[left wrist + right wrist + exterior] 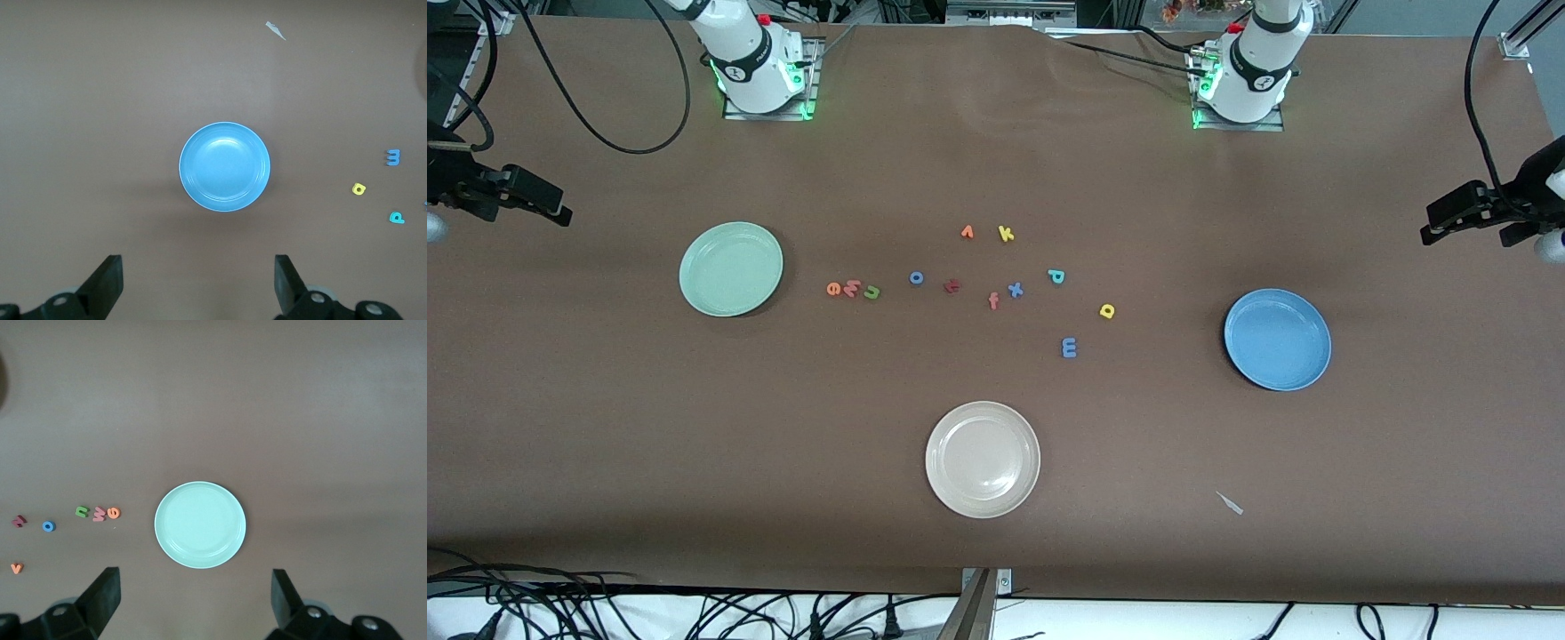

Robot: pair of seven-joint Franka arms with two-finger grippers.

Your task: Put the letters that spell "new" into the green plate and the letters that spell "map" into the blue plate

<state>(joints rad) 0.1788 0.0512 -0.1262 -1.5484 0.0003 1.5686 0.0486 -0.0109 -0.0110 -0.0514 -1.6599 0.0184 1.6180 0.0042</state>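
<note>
Both arms are waiting. The left end effector is hanging wide open over the blue plate, the right end effector wide open over the green plate. Orange "e", pinkish "w" and green "n" are lying just beside the green plate; teal "p", yellow "a" and blue "m" are lying centre-frame, with blue "x" and the cream plate near.

Plates: 3, namely green plate, blue plate, cream plate. Foam letters: 12. White scrap: 1.

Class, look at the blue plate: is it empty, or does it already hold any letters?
Empty. The blue plate shows only bare surface in both the front and left wrist views; the letters lie on the table beside it.
</note>
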